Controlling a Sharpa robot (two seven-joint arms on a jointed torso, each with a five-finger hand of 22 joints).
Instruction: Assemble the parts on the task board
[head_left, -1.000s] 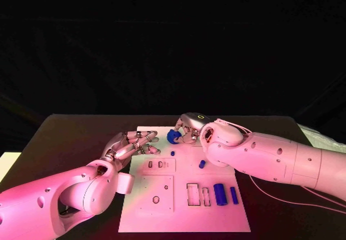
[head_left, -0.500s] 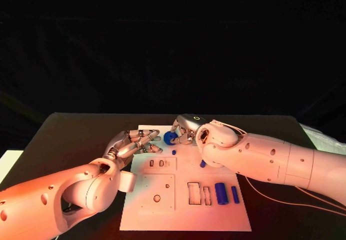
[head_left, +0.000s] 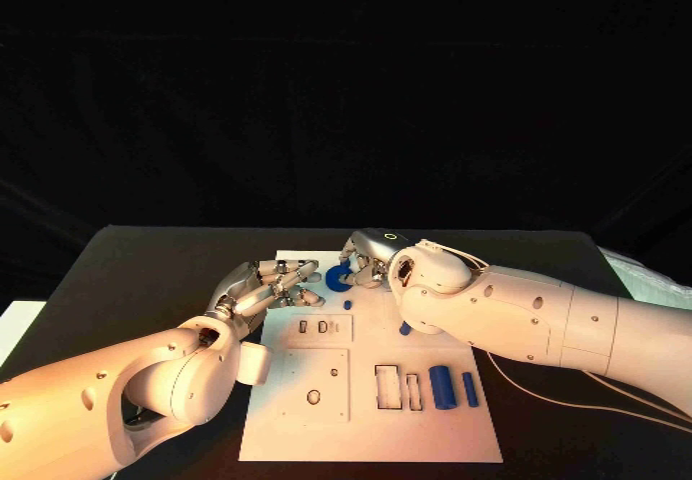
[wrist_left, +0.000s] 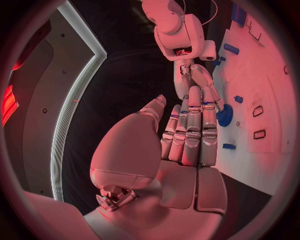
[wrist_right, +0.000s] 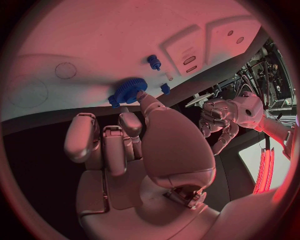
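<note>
The right robot hand (head_left: 372, 262) is letting go of a blue gear (head_left: 342, 277) at the far edge of the white task board (head_left: 368, 425), its fingers opening clear of the toothed rim, its thumb still touching the gear; in the right wrist view the gear (wrist_right: 128, 91) sits just at the thumb tip, on the board. The left robot hand (head_left: 270, 288) stands beside it at the left side of the board, fingers held together and a little curled, with nothing in them. A small blue peg (head_left: 348, 304) stands on the board near the gear. Two blue cylinders (head_left: 441, 387) lie at the near right part, beside rectangular slots. The board rests on the black tabletop (head_left: 137, 270).
</note>
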